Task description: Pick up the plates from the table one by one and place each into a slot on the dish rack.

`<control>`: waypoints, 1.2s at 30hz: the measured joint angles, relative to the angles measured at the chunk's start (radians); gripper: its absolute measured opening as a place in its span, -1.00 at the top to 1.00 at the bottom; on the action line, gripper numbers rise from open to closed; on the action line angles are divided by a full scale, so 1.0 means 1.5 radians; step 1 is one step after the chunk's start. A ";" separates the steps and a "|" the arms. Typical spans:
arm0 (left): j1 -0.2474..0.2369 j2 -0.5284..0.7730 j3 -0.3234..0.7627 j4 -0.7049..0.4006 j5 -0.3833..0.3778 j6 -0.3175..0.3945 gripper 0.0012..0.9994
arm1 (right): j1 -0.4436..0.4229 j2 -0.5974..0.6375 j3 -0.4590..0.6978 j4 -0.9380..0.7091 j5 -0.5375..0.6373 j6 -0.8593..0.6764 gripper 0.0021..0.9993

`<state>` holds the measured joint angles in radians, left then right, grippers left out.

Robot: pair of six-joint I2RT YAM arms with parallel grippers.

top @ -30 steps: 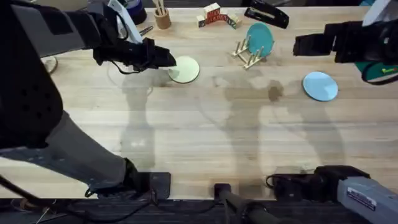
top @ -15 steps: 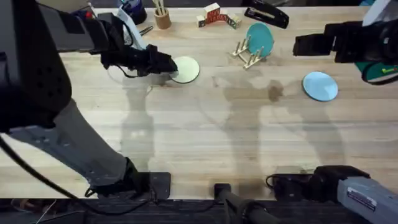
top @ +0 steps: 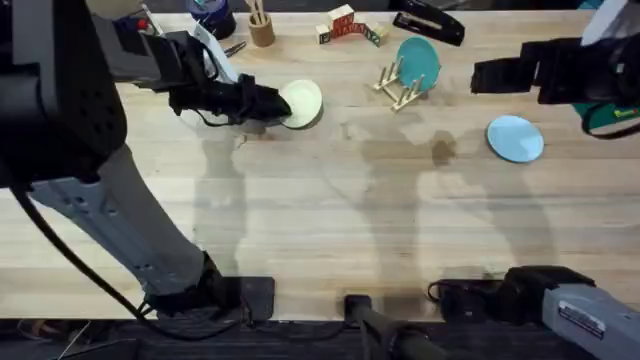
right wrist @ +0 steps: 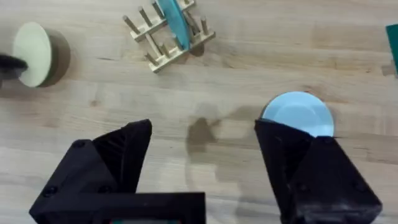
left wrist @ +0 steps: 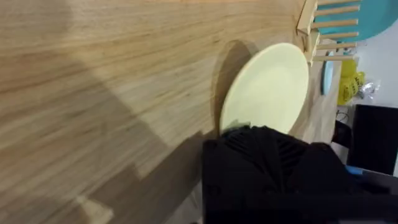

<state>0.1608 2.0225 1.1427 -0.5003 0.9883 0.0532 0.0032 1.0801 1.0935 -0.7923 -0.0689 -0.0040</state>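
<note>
The cream-yellow plate (top: 303,103) is tilted up off the table (top: 320,210) at the back left, with a shadow under it. My left gripper (top: 274,104) is shut on its near-left edge. In the left wrist view a black finger (left wrist: 273,174) covers the rim of the cream-yellow plate (left wrist: 268,90). The pale blue plate (top: 515,137) lies flat at the right. My right gripper (right wrist: 202,174) hovers open above the table, the blue plate (right wrist: 298,113) just past one finger. The dish rack (top: 396,88) stands at the back with a teal plate (top: 417,62) upright in it.
Along the back edge are a cup of sticks (top: 262,30), wooden letter blocks (top: 345,25) and a black stapler (top: 430,22). A green object (top: 610,116) lies at the far right. The table's middle and front are bare wood.
My left gripper has closed in on the cream-yellow plate's edge and tipped it up off the table. The right arm and the blue plate have not moved.
</note>
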 joint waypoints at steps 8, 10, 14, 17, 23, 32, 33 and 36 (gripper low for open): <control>0.001 0.001 0.000 0.000 0.002 0.000 0.92 | 0.000 0.000 0.000 0.002 -0.006 0.002 -0.99; 0.001 0.001 0.000 0.000 0.002 0.000 0.92 | 0.000 0.000 0.000 0.016 -0.025 0.013 -0.99; 0.001 0.001 0.000 0.000 0.002 0.000 0.92 | 0.000 0.002 0.000 0.078 -0.087 0.053 -0.99; 0.001 0.001 0.000 0.000 0.002 0.000 0.92 | 0.008 0.016 0.002 0.122 -0.127 0.081 -0.99; 0.001 0.001 0.000 0.000 0.002 0.000 0.92 | 0.066 0.068 0.002 0.192 -0.161 0.129 -0.99; 0.001 0.001 0.000 0.000 0.002 0.000 0.92 | 0.180 0.191 0.002 0.336 -0.170 0.188 -0.98; 0.001 0.001 0.000 0.000 0.002 0.000 0.92 | 0.191 0.208 0.002 0.353 -0.170 0.196 -0.98; 0.001 0.001 0.000 0.000 0.002 0.000 0.92 | 0.217 0.252 0.002 0.394 -0.173 0.217 -0.98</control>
<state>0.1616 2.0235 1.1427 -0.4999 0.9912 0.0532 0.3295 1.4586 1.0969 -0.2009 -0.3285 0.3218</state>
